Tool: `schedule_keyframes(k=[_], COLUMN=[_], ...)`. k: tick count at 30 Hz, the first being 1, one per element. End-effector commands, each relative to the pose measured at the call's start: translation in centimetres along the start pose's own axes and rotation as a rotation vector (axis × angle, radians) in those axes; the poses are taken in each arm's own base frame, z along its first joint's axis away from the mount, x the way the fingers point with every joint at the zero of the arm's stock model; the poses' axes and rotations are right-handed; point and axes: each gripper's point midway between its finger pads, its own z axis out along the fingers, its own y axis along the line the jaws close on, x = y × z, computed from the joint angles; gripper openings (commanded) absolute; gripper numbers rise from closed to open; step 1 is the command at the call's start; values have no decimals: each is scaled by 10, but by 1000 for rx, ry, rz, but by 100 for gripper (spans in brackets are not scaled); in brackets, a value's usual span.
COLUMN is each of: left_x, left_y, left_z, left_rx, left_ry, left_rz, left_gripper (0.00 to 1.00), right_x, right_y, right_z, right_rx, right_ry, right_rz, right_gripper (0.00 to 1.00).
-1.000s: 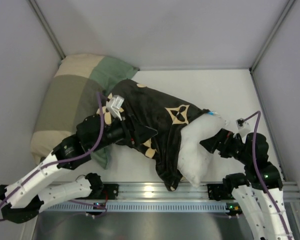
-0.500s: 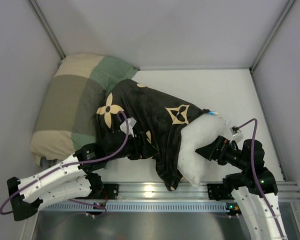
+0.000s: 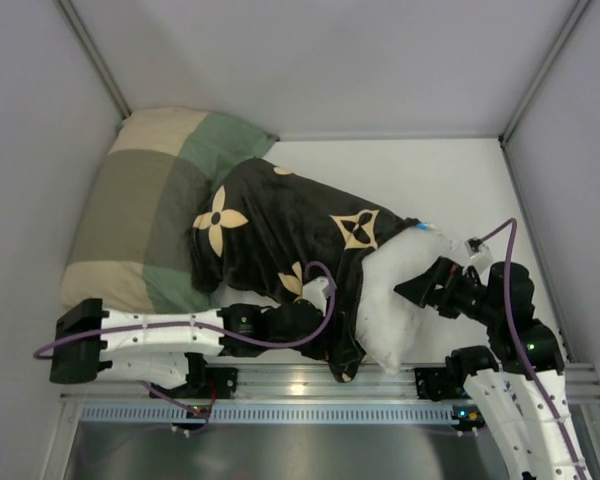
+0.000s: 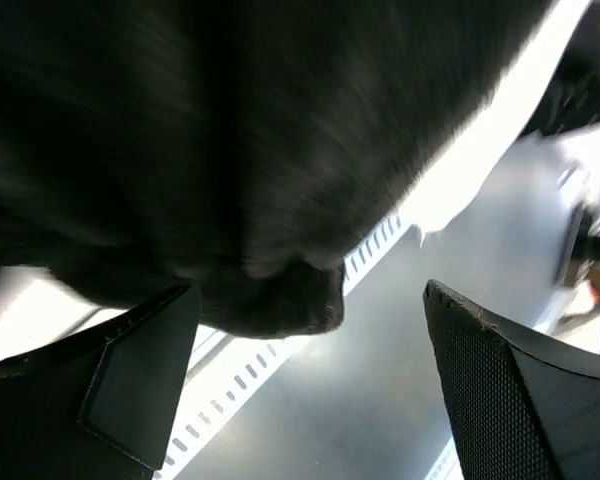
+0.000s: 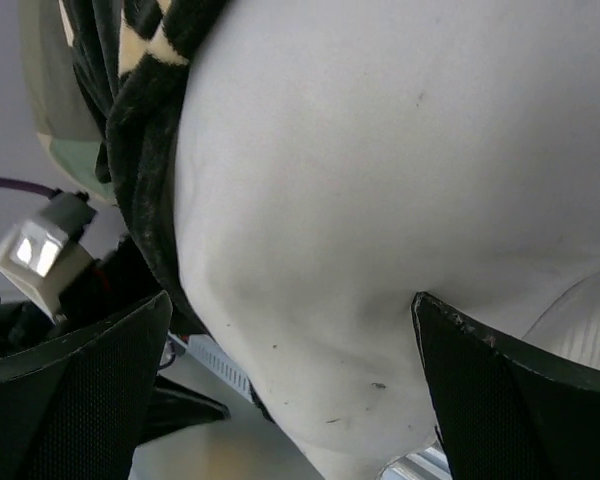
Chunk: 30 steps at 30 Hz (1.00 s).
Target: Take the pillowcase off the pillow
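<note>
The black pillowcase (image 3: pixel 280 225) with tan flower motifs covers the left part of the white pillow (image 3: pixel 395 300), whose right end bulges out bare. My left gripper (image 3: pixel 328 322) is open at the pillowcase's near hem. In the left wrist view the blurred black fabric (image 4: pixel 230 150) hangs just above the open gripper (image 4: pixel 310 385), with nothing held between the fingers. My right gripper (image 3: pixel 420 287) is open against the pillow's bare right end. In the right wrist view the white pillow (image 5: pixel 380 200) fills the space ahead of the open gripper (image 5: pixel 290 395), and the pillowcase edge (image 5: pixel 140 100) runs down its left.
A green, beige and olive patchwork pillow (image 3: pixel 140 200) lies at the far left, partly under the pillowcase. The slotted metal rail (image 3: pixel 300 382) runs along the table's near edge, also showing in the left wrist view (image 4: pixel 240 400). Grey walls enclose the white table (image 3: pixel 450 190).
My left arm has swung from the pillowcase's left side down and right to its near hem by the rail. My right gripper has shifted slightly at the pillow's bare end.
</note>
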Motion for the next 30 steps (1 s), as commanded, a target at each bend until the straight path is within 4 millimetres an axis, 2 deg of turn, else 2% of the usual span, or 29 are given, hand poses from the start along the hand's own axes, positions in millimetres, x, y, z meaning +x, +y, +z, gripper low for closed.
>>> schedule_keyframes(k=[1, 4, 7, 11, 12, 13, 14, 15, 16, 17, 18, 19, 20, 21, 22, 25, 28, 30], left_x=[-5, 10, 17, 10, -1, 1, -11, -15, -15, -33, -42, -53, -76, -89, -113, -151, -166, -163], left_y=[-40, -13, 9, 31, 39, 57, 51, 54, 60, 61, 64, 62, 65, 61, 54, 27, 18, 16], left_z=[7, 16, 19, 29, 29, 33, 35, 39, 45, 49, 50, 47, 43, 36, 21, -13, -31, -29], left_rx=[74, -36, -100, -223, -279, -363, -375, -398, -416, -418, -421, -407, -402, -384, -351, -281, -285, -271], left_ry=[-69, -89, -120, -176, -234, -228, -246, -245, -213, -229, -229, -231, -277, -301, -364, -469, -501, -475], left_rz=[39, 29, 27, 53, 68, 99, 94, 105, 134, 102, 94, 93, 61, 81, 59, 74, 90, 107], left_gripper=[96, 98, 98, 99, 99, 99, 99, 99, 88, 69, 42, 0, 0, 0, 0, 0, 0, 0], right_x=[-31, -40, -39, -29, -25, -24, -23, -23, -23, -23, -22, -23, -22, -21, -21, -15, -11, -7], right_y=[22, 26, 21, 13, 11, 11, 12, 14, 14, 15, 15, 15, 15, 13, 13, 9, 3, 0], right_z=[-11, -17, -16, -10, -8, -9, -9, -11, -12, -14, -16, -18, -19, -21, -22, -21, -18, -16], right_rx=[-11, 6, 20, 12, 8, 2, -2, -7, -7, -7, 3, 5, 10, 18, 19, 24, 31, 30], right_ry=[-89, -119, -119, -94, -84, -86, -85, -90, -94, -95, -92, -97, -94, -91, -97, -87, -78, -65], right_rz=[-98, -125, -140, -116, -109, -106, -105, -108, -111, -121, -120, -127, -130, -130, -133, -128, -112, -104], right_gripper=[99, 99, 100, 100, 100, 100, 99, 100, 99, 99, 99, 99, 99, 100, 99, 99, 100, 100])
